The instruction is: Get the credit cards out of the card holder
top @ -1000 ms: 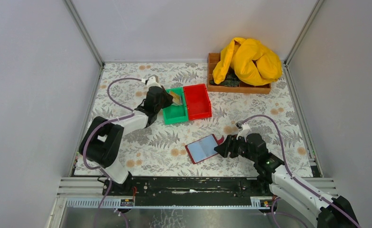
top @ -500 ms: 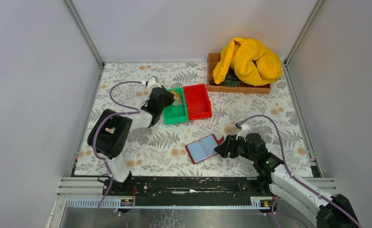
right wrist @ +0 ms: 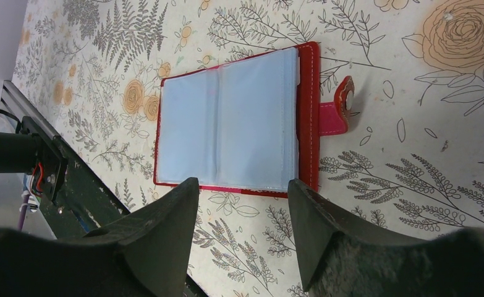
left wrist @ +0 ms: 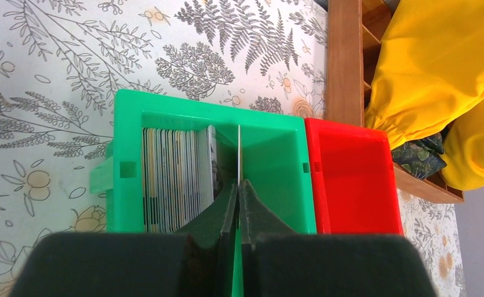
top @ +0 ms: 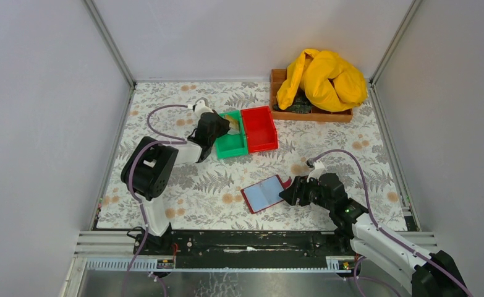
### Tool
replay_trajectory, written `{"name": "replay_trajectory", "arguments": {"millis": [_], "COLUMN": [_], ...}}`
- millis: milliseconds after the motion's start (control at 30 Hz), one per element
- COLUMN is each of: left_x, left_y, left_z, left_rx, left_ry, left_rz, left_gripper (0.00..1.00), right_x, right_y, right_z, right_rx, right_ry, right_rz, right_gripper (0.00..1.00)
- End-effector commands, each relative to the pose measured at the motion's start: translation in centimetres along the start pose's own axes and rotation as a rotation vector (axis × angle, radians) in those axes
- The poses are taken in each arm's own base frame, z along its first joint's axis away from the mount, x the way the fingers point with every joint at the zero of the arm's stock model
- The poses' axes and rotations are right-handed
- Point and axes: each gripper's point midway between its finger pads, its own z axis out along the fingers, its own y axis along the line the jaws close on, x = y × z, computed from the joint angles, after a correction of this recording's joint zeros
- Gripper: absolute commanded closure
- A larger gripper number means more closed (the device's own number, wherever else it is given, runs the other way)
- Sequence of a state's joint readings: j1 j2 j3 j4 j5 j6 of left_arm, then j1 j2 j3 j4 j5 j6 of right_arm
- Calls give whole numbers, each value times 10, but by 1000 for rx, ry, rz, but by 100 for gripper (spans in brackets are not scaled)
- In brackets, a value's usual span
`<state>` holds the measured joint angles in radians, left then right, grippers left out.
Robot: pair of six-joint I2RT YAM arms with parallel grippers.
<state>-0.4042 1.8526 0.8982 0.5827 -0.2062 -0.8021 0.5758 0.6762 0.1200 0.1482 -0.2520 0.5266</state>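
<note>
My left gripper (left wrist: pixel 239 189) is over the green bin (left wrist: pixel 208 114). Its two fingers are pressed together on one thin credit card (left wrist: pixel 239 154). I see the card from its edge, standing up inside the bin. Just left of it, a stack of cards (left wrist: pixel 174 176) stands on edge against the bin's left wall. The red bin (left wrist: pixel 350 179) touches the green one on its right side. Past the bins there is a wooden tray (left wrist: pixel 344 62) with a yellow cloth (left wrist: pixel 437 62) piled on it.

My right gripper (right wrist: pixel 242 229) has its fingers spread wide and holds nothing. It hangs low, just beside one long edge of the card holder (right wrist: pixel 227 124). The card holder lies open and flat on the flowery table cover (right wrist: pixel 412 185). Its grey-blue inside faces up, with a red border around it. Its little red strap (right wrist: pixel 337 111) sticks out on one side. I cannot tell if any card sits in its pockets. From above, the card holder is near the front of the table, well apart from the bins.
</note>
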Motion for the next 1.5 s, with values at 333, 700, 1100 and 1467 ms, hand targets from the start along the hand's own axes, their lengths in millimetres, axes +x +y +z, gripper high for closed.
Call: {"name": "replay_trajectory", "arguments": {"millis": [333, 700, 1100, 1467], "left_x": [-18, -45, -43, -14], "left_y": [-14, -14, -38, -16], "left_z": [-7, -30, -90, -174], "left_rx": [17, -3, 157, 145], "left_ry": [-36, -111, -119, -75], "left_rz": [26, 60, 73, 60], "left_gripper": [74, 57, 45, 0], "right_x": [-18, -19, -22, -24], "right_y": [7, 6, 0, -3], "right_z": [1, 0, -1, -5], "right_rx": [-19, -10, 24, 48], "right_ry": [-62, -66, -81, -103], "right_rz": [-34, -33, -33, -28], "right_gripper": [38, 38, 38, 38]}}
